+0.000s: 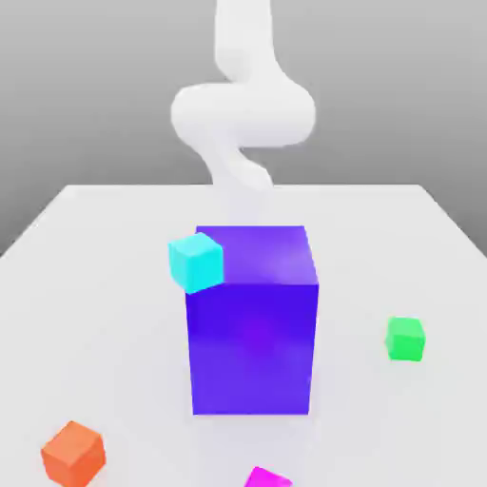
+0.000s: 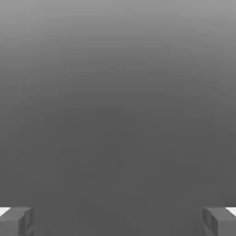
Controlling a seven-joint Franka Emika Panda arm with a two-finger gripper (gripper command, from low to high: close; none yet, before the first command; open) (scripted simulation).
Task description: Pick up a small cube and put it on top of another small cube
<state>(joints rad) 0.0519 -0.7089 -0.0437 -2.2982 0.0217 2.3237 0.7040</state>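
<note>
white table (image 1: 114,285) (grey backdrop behind)

Magenta cube (image 1: 265,477) cropped by the exterior view's lower edge (arm's (image 1: 243,114) lower part behind the blue-purple block (image 1: 252,323)).

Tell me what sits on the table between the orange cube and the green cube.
In the exterior view, the big blue-purple block stands between the orange cube and the green cube, roughly midway, touching neither; bare white table lies on either side of it.
</note>
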